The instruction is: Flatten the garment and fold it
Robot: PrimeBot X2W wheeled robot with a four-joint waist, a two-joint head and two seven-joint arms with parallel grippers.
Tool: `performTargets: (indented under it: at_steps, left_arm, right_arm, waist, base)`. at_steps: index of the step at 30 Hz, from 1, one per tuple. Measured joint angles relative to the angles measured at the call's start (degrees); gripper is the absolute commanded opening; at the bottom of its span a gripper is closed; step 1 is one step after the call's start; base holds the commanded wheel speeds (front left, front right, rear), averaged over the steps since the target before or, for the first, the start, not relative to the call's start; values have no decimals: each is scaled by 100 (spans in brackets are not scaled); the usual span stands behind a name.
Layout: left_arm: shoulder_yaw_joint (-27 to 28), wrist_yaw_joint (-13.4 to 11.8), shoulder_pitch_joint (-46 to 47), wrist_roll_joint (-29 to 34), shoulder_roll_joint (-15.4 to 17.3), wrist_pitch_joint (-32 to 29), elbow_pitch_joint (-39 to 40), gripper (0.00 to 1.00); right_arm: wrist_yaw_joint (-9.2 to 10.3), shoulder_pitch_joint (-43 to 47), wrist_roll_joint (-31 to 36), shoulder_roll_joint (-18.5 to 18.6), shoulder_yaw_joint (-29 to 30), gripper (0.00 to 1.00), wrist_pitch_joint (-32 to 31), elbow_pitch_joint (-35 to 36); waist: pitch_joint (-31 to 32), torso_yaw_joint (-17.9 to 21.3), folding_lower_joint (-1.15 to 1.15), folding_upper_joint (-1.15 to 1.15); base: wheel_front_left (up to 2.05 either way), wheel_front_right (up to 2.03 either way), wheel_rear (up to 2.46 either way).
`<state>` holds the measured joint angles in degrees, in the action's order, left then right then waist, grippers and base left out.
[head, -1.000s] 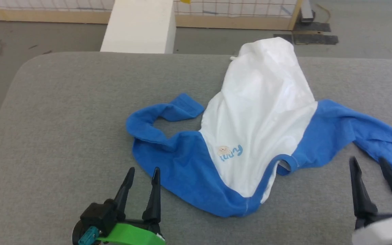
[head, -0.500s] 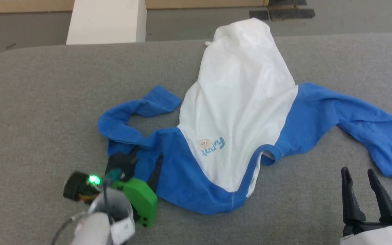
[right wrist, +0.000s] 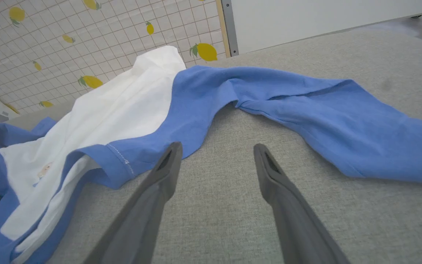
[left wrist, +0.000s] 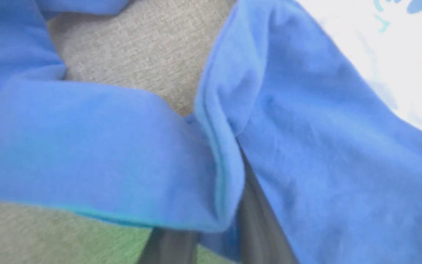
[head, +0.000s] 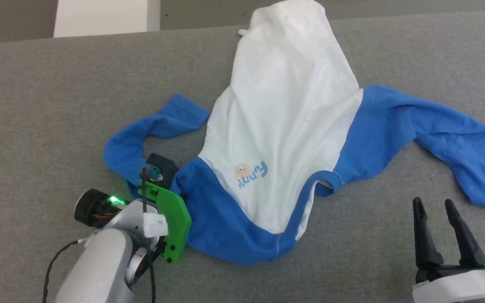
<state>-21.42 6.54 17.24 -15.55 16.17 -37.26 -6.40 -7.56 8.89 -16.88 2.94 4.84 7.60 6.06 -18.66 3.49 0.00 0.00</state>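
The garment [head: 284,109] lies spread but wrinkled on the grey padded table [head: 36,105], and it takes most of the centre of the head view. Its white body goes to the top edge of the frame, the blue collar is in the lower middle, and the small chest lettering [head: 253,174] is just above the collar. One blue sleeve goes out to the right edge, and the other one curls into a loop at the centre left. The left gripper [head: 162,179] is at the lower left and points down into the blue shoulder beside this loop. In the left wrist view its dark fingers [left wrist: 260,227] stand on both sides of a raised fold of blue cloth, but the picture is blurred and I cannot tell if they really pinch it. The right gripper [head: 433,202] is at the lower right with its jaws wide apart and nothing between them, over bare table near the collar and the long sleeve. A white box [head: 99,17] is at the upper left, behind the table.
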Motion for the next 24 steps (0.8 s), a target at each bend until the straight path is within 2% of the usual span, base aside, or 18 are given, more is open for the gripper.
performTargets:
  at_steps: [4, 11, 15, 19, 23, 24]
  left_arm:
    - [270, 45, -96, -271, 91, 237, 225, 0]
    - [964, -31, -110, -420, 515, 1209, 334, 0]
    - [1185, -32, 78, -404, 643, 1779, 11, 0]
    - [1348, -192, 378, -124, 772, 2586, -459, 0]
    - [1340, -214, 590, -74, 731, 2898, -946, 0]
    - [1335, -214, 637, -75, 713, 2953, -1002, 3]
  right_arm:
    - [0, -9, -1, 1, 46, 100, 7, -14]
    - [0, -103, 0, 0, 36, 100, 7, -16]
    - [0, -153, 10, 0, 55, 100, -1, -9]
    - [0, -237, 27, 0, 73, 100, -13, 21]
    - [0, -300, 80, 0, 79, 100, -60, 47]
    - [0, -306, 81, 0, 79, 100, -63, 52]
  waist:
    - [-104, 55, 0, 0]
    - [-262, 68, 0, 0]
    - [-375, 80, 0, 0]
    - [-504, 99, 0, 0]
    - [-628, 102, 0, 0]
    - [-649, 95, 0, 0]
  base:
    - [0, 0, 0]
    - [0, 0, 0]
    - [0, 0, 0]
    - [0, 0, 0]
    - [0, 0, 0]
    - [0, 0, 0]
